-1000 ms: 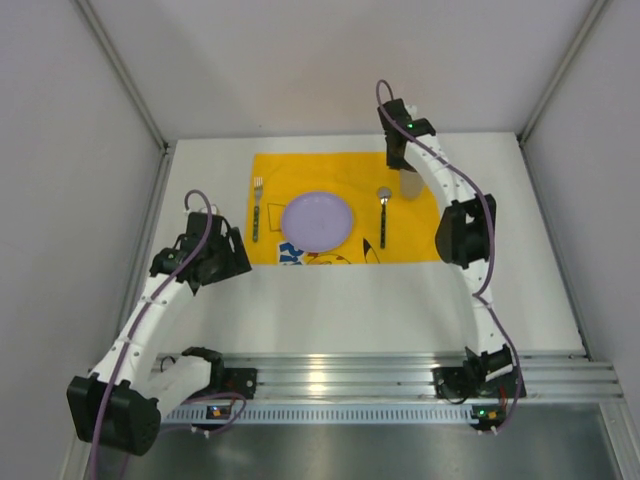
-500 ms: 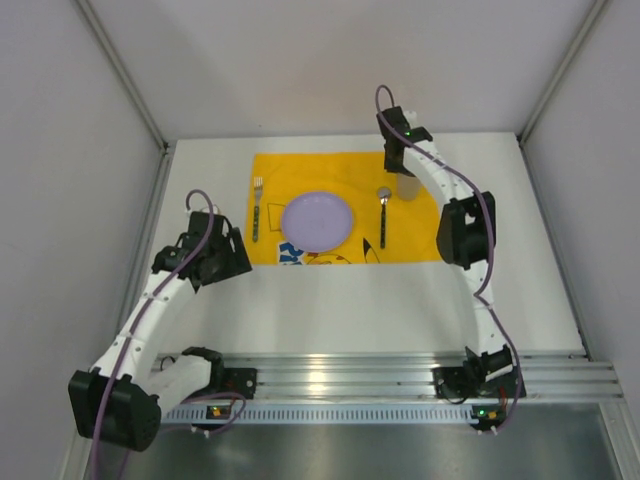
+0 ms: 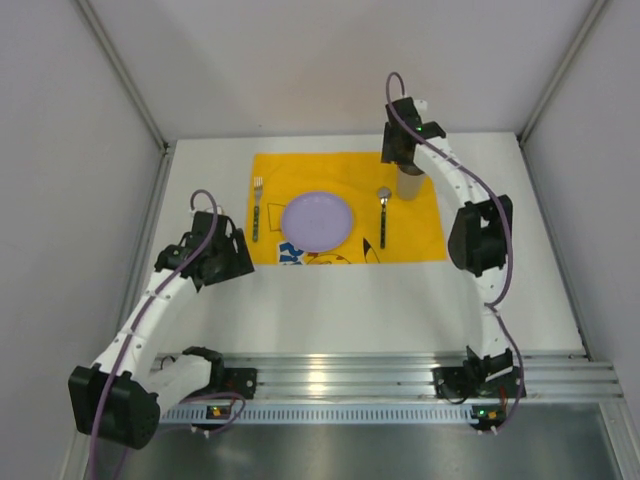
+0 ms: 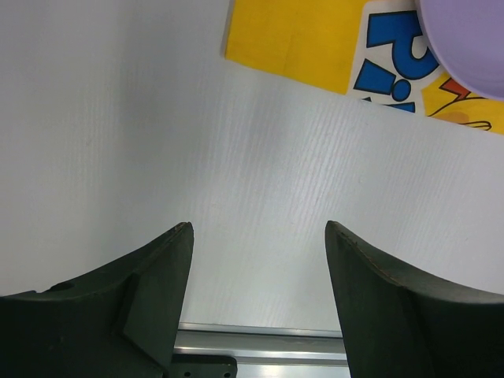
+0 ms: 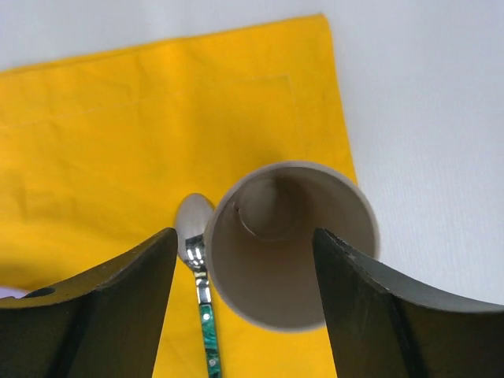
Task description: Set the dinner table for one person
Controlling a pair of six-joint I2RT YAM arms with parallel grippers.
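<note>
On the white dinner table [image 3: 330, 300] lies a yellow placemat [image 3: 345, 170]. It carries a purple plate [image 3: 317, 221], a fork [image 3: 257, 205] to the plate's left and a green-handled spoon [image 3: 383, 215] to its right. A beige cup [image 3: 409, 185] stands upright at the mat's far right, beside the spoon's bowl. My right gripper [image 3: 404, 158] hovers just above the cup. In the right wrist view the right gripper [image 5: 244, 232] is open, its fingers straddling the cup [image 5: 291, 244] with the spoon [image 5: 197, 260] showing in the left gap. My left gripper [image 4: 256, 228] is open and empty over bare table.
The ribbed aluminium rail [image 3: 400, 375] runs along the near edge by the arm bases. Grey walls close in the table at the left, right and back. In the left wrist view the placemat's corner [image 4: 299, 47] and plate edge [image 4: 465, 39] lie ahead.
My right gripper has opened, letting go of the cup, and has risen a little. The cup stays upright on the mat. The left arm has barely shifted.
</note>
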